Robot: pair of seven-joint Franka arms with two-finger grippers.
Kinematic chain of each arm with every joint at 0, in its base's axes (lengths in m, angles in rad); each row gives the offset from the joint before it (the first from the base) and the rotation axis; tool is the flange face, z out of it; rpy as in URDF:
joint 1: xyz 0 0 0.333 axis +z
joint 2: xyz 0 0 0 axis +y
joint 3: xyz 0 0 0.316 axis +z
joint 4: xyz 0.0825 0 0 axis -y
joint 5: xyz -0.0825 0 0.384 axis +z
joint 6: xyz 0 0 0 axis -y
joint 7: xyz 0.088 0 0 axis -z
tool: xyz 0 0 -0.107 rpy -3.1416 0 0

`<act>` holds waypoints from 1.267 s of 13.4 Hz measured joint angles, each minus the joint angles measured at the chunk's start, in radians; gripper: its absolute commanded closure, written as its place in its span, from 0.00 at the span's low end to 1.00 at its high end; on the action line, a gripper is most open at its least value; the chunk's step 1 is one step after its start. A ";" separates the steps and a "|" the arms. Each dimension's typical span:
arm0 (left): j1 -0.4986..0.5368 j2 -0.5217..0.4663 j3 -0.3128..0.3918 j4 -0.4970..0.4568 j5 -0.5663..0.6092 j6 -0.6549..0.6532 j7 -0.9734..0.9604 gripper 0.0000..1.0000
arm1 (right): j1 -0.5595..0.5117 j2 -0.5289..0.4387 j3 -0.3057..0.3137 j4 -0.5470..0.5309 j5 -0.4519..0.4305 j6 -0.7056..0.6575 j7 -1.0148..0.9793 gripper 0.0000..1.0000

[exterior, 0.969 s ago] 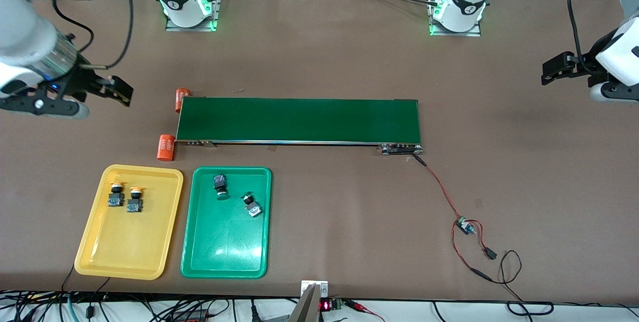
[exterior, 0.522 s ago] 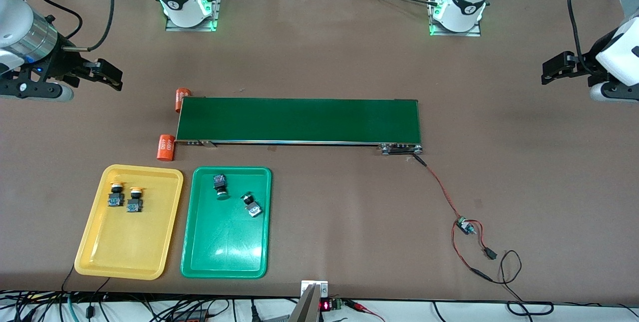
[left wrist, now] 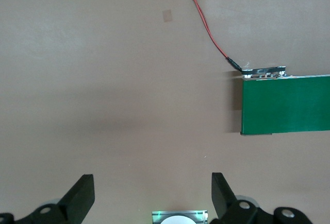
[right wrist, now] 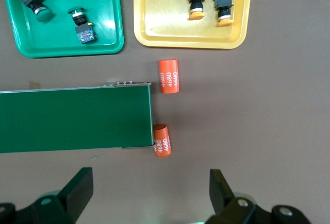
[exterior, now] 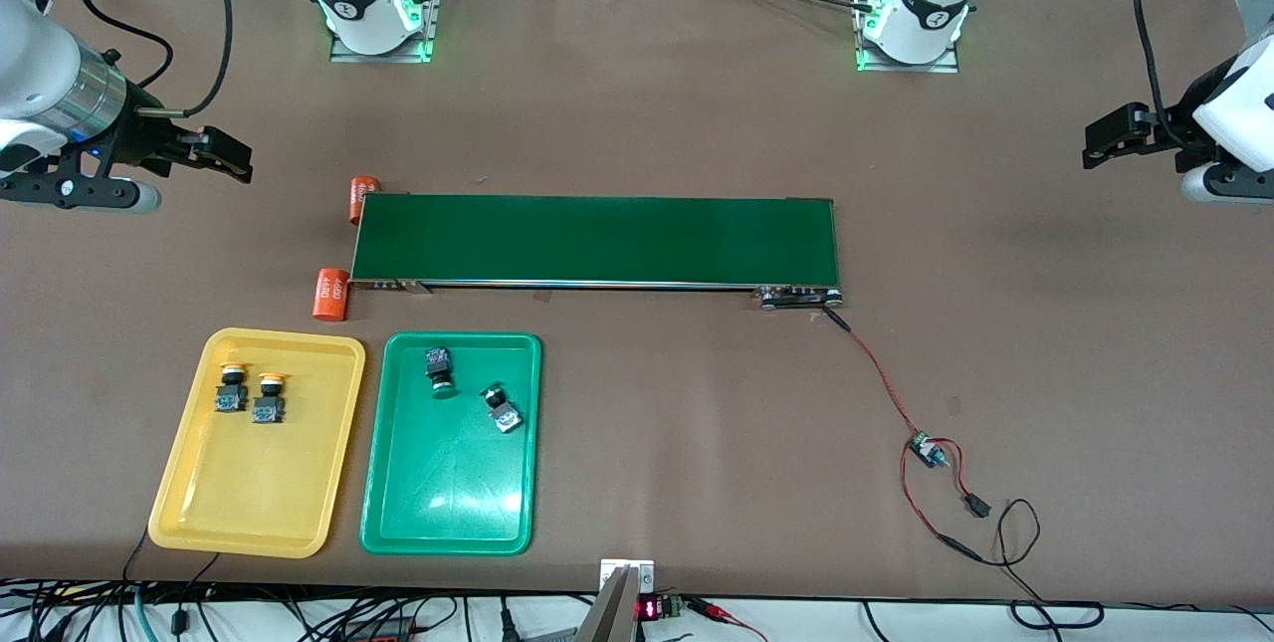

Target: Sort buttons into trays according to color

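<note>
2 yellow-cap buttons (exterior: 249, 396) in yellow tray (exterior: 199, 513), lower left of front frame. 2 green-cap buttons (exterior: 470, 388) in green tray (exterior: 448, 523) beside it. Right gripper (exterior: 234, 159) upper left, left gripper (exterior: 1095, 139) at right edge: both w/ jaws apart, holding nothing.

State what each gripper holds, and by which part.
Nothing: the left gripper and the right gripper are both open and empty above bare table.

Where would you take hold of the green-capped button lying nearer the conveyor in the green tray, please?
I would grip that green-capped button across its black-and-blue body, coming straight down from above. It lies on its side in the green tray with the round cap pointing toward the front camera, so the squarish body probably offers flatter sides, clear of the other button.
</note>
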 measured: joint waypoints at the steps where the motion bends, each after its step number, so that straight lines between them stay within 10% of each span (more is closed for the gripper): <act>1: 0.000 0.000 0.000 0.000 0.000 0.000 0.000 0.00 | 0.000 0.000 0.001 0.000 0.000 0.000 0.000 0.00; 17: 0.000 0.000 0.000 0.000 0.000 -0.007 0.000 0.00 | 0.018 0.002 -0.071 0.006 0.005 0.002 -0.012 0.00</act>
